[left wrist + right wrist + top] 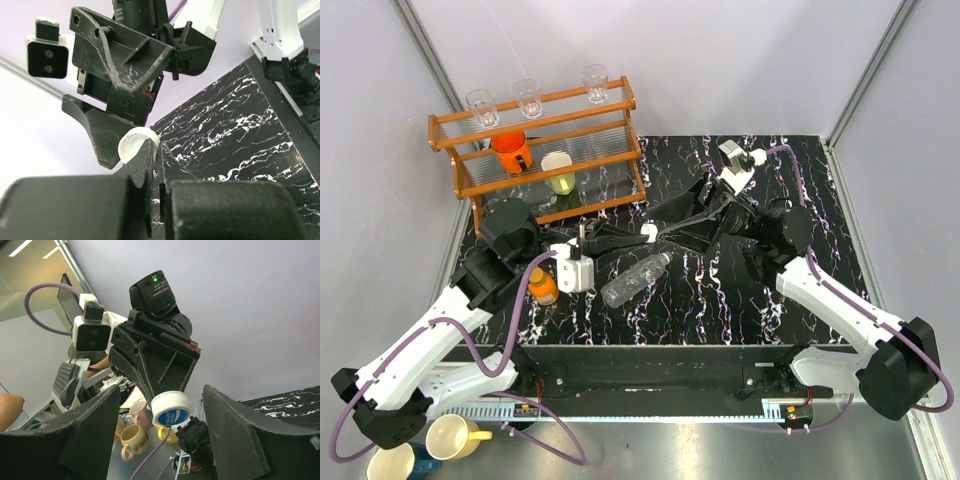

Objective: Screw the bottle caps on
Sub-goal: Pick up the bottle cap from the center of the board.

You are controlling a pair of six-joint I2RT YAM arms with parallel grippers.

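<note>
My left gripper [642, 235] is shut on the white, blue-topped cap [649, 232], held above the table's middle. In the left wrist view the cap [136, 145] sits pinched at the fingertips of that gripper [156, 148]. My right gripper [667, 226] is open with its jaws spread on either side of the cap, not touching it. It shows in the right wrist view [162, 427] around the cap [171, 410]. The clear bottle [634, 280] lies on its side below them. The squat orange bottle [543, 286] stands by my left arm, its top orange.
A wooden rack [535, 150] at the back left holds clear glasses [527, 97], an orange mug [510, 151] and a pale cup [559, 172]. Mugs [451, 436] stand off the table's near left corner. Grey walls enclose the black marble table [720, 300].
</note>
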